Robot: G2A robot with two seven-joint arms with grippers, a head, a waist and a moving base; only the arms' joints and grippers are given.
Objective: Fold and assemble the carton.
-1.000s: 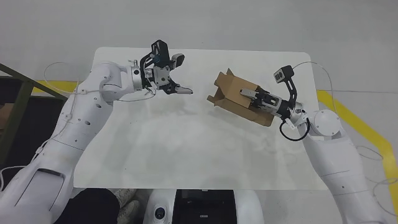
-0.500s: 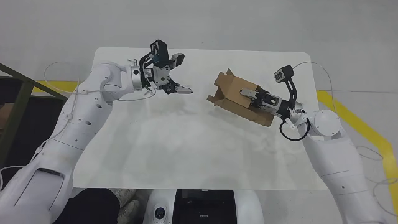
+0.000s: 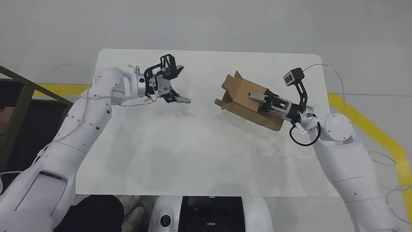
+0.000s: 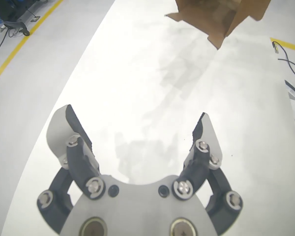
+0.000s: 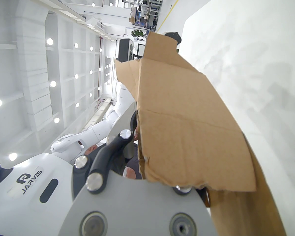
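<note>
Carton (image 3: 248,100): brown cardboard; right of centre in the top view, in the upper half of the frame, lying at a slant over the table; its open end faces the frame's left, with the flaps splayed outward; the left wrist view (image 4: 211,10) looks into the open mouth and shows the bare brown inside; whether its lowest flap touches the table cannot be told

Right gripper (image 3: 259,96): at the carton's right-hand end in the top view; pinching a panel of the carton, one finger lying along the top of that panel; in the right wrist view the cardboard (image 5: 186,128) lies across the fingers and hides their tips

Left gripper (image 3: 179,98): left of centre in the top view, upper half of the frame; fingers spread wide with nothing between them (image 4: 136,111); it hangs over bare table, pointed toward the carton's open end and well apart from it

Table (image 3: 193,148): white, with rounded corners; the carton's shadow falls on it below the flaps

Floor: pale grey; a yellow line (image 3: 360,119) runs at the right edge of the top view
</note>
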